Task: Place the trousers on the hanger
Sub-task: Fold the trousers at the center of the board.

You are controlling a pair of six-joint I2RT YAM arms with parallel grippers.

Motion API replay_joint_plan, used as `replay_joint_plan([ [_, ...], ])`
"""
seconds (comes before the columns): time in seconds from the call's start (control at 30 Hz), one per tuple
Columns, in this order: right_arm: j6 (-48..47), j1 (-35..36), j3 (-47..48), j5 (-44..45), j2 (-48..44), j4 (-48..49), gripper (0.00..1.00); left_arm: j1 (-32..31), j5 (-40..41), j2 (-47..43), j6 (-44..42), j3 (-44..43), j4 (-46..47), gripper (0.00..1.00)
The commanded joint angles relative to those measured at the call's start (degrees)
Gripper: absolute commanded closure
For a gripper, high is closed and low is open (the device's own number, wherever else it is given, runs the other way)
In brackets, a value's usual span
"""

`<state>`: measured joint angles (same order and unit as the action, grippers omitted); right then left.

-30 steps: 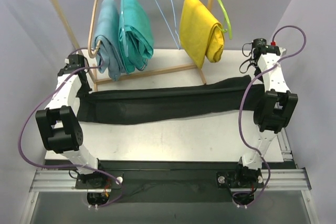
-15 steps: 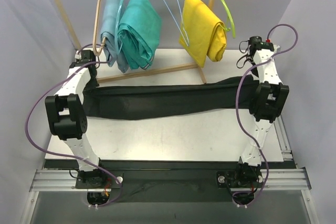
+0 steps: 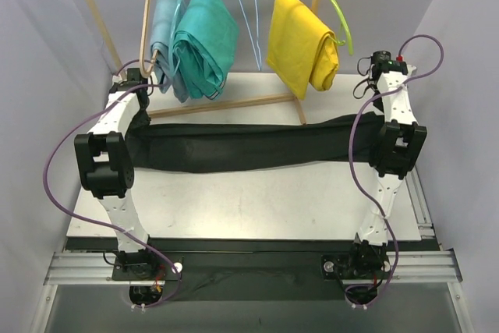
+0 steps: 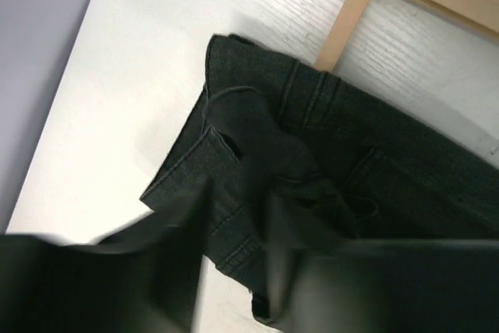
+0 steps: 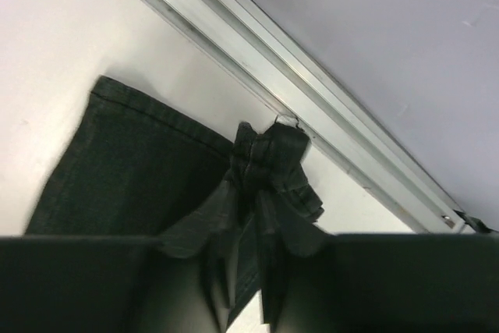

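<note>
**Trousers strung between both grippers**
We see the trousers [image 3: 242,146] running left to right across the far half of the table [image 3: 257,200]. They look soft, limp and heavyish, so the ends are best to hold. The left gripper [image 4: 234,271] pinches the waistband and the right gripper [image 5: 245,271] clamps the bunched cuff. Both arms rear up, reaching far, and the hanger [image 3: 255,33] waits beyond.
</note>
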<state>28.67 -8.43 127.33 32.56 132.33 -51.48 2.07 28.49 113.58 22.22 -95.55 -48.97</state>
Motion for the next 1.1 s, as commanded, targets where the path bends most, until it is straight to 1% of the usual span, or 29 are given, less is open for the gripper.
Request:
replay_joint_plan([
  [0.0,1.39,-1.86,4.24,-0.47,0.12,1.64,0.77,0.31,2.27,-0.46,6.08,-3.51,1.07,0.45],
  [0.03,1.65,-2.03,4.16,-1.08,0.21,2.35,0.68,0.13,1.49,-0.90,6.52,-3.51,1.33,0.42],
  [0.07,1.83,-2.03,4.16,-2.48,0.21,2.70,0.64,-0.13,1.31,-1.08,7.22,-3.42,1.42,0.35],
  [0.13,2.53,-1.95,3.98,-3.63,0.29,3.14,0.55,-1.00,0.78,-1.87,7.75,-2.98,1.77,0.27],
  [0.17,2.71,-1.95,3.81,-5.12,0.29,3.23,0.53,-1.27,0.69,-2.22,7.84,-2.63,2.12,0.24],
  [0.23,2.97,-1.95,3.54,-6.27,0.21,3.49,0.46,-1.63,1.04,-3.71,8.10,-1.66,3.00,0.13],
  [0.27,2.98,-1.95,3.02,-6.71,-0.23,3.50,0.44,-1.63,1.13,-4.24,8.45,-0.53,3.35,0.10],
  [0.3,3.06,-1.95,2.58,-7.33,-0.49,3.67,0.43,-3.28,1.56,-4.94,8.89,0.18,3.53,0.02],
  [0.4,2.80,-1.95,0.38,-7.86,-2.16,4.37,0.39,-3.12,2.44,-8.63,11.61,3.25,3.97,0.03],
  [0.57,2.80,-2.03,-3.75,-8.65,-5.50,5.34,0.39,-2.42,4.03,-16.45,16.53,9.23,6.34,0.02],
  [0.6,2.80,-1.95,-5.06,-8.74,-5.85,5.43,0.39,-2.42,3.77,-18.46,17.15,12.02,6.87,0.03],
  [0.63,3.06,-1.95,-5.85,-9.17,-6.29,5.60,0.39,-0.59,3.16,-19.53,17.42,13.53,8.35,0.03],
  [0.67,3.41,-1.95,-6.56,-9.35,-7.25,5.61,0.39,-0.48,2.19,-20.41,17.68,15.02,9.15,0.03],
  [0.7,4.63,-2.21,-7.52,-9.79,-7.79,5.52,0.38,0.65,-0.51,-21.55,17.95,16.61,9.85,0.03],
  [0.8,7.80,-4.05,-12.35,-12.77,-10.42,5.60,0.38,2.24,-5.00,-22.87,20.05,22.06,10.83,0.03],
  [0.83,10.25,-5.53,-15.50,-13.39,-11.30,5.69,0.38,3.02,-5.55,-24.09,20.58,24.86,11.17,0.03],
  [0.93,13.25,-7.56,-19.82,-16.29,-13.68,5.78,0.39,4.43,-6.87,-27.09,22.51,29.17,12.66,0.02],
  [1.07,14.22,-9.50,-26.94,-17.53,-16.66,5.95,0.40,7.07,-9.24,-30.17,25.59,36.81,14.95,0.03],
])
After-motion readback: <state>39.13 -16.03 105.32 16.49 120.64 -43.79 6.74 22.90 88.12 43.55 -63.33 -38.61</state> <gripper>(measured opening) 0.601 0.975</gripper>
